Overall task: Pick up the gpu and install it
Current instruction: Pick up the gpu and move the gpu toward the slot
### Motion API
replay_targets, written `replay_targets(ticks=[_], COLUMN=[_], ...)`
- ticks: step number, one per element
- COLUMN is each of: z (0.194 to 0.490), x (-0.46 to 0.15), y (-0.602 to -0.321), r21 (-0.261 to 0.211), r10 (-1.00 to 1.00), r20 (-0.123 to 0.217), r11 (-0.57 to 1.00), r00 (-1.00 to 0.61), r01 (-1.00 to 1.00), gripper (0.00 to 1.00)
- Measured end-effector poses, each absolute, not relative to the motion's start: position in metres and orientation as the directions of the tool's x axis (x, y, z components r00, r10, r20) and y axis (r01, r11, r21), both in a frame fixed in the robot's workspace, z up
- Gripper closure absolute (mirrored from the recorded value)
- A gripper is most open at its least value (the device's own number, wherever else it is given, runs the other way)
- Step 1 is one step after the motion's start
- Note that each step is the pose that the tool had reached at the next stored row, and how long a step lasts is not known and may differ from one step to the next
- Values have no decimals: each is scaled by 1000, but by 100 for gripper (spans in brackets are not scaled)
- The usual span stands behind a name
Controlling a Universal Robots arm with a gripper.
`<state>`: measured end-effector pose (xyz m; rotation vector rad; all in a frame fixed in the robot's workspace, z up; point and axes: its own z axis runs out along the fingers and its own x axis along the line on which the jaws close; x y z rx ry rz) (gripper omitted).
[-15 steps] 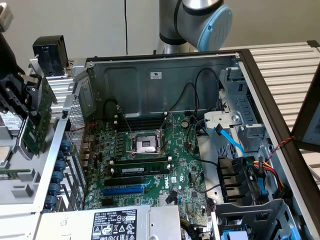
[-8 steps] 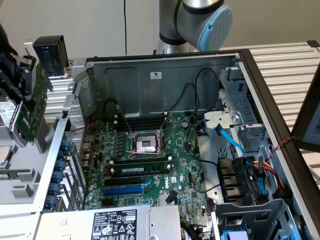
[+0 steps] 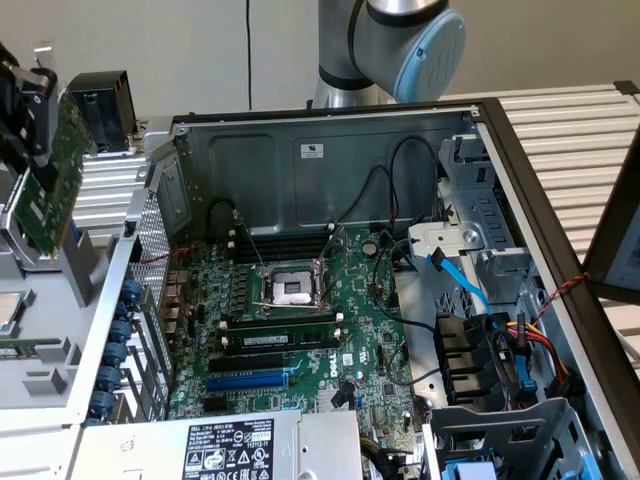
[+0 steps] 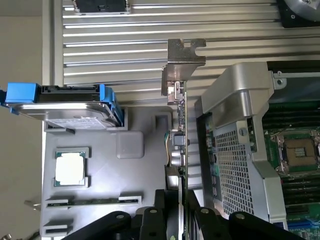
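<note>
The gpu (image 3: 48,175), a green card, hangs tilted in the air at the exterior view's left, above the grey parts tray (image 3: 45,385) and outside the computer case. My gripper (image 3: 25,85) is shut on its upper end. In the wrist view the gpu (image 4: 181,150) shows edge-on between my black fingers (image 4: 160,207), with its silver bracket (image 4: 184,57) at the far end. The card hangs beside the case's perforated side wall (image 4: 235,155), apart from it.
The open case holds the green motherboard (image 3: 300,340) with a bare CPU socket (image 3: 292,290), a blue slot (image 3: 250,380) and loose cables. A power supply (image 3: 230,450) sits in front. The tray (image 4: 132,150) carries a CPU (image 4: 70,168) and a blue-railed drive (image 4: 75,107).
</note>
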<state>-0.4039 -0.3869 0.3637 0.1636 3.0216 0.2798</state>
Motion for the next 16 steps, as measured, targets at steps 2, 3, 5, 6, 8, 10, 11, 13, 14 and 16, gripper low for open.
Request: replay_targets(ticks=[2, 3, 5, 6, 8, 10, 11, 13, 14, 16], z=[373, 377, 386, 391, 400, 406, 408, 413, 415, 420], x=[-404, -403, -402, -401, -397, -393, -391, -387, -385, -381], y=[-387, -387, -388, -388, -388, -390, -390, -392, -393, -395], r21=[188, 188, 187, 187, 187, 186, 185, 184, 184, 182], r10=[116, 116, 117, 117, 117, 117, 117, 117, 117, 117], r20=[-90, -88, -84, -83, -77, -69, -64, -53, -47, -37], r11=[977, 977, 977, 977, 977, 977, 977, 977, 977, 977], r00=[-989, -989, -990, -990, -990, -991, -991, -992, -992, -992], r01=[98, 98, 99, 100, 101, 102, 103, 105, 106, 108], gripper=[73, 73, 73, 73, 73, 73, 73, 73, 73, 73])
